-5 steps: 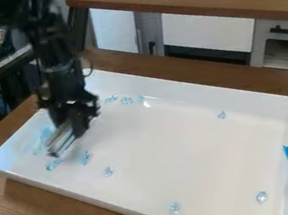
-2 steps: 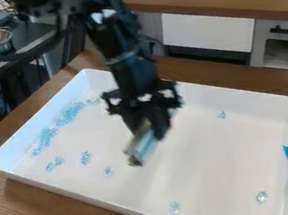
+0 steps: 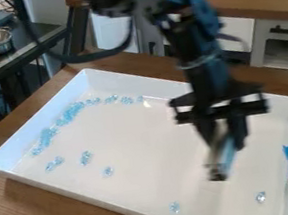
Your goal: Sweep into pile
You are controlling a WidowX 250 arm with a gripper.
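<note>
White tray (image 3: 109, 80) right beneath my gripper (image 3: 225, 141), blurred silvery-blue piece (image 3: 223, 156) clamped between my fingers, pale blue beads (image 3: 72, 112) curving well apart from me, loose ones scattered nearer.

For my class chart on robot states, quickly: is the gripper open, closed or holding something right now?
Gripper: closed on a narrow silver-and-blue piece, over the white tray.
</note>
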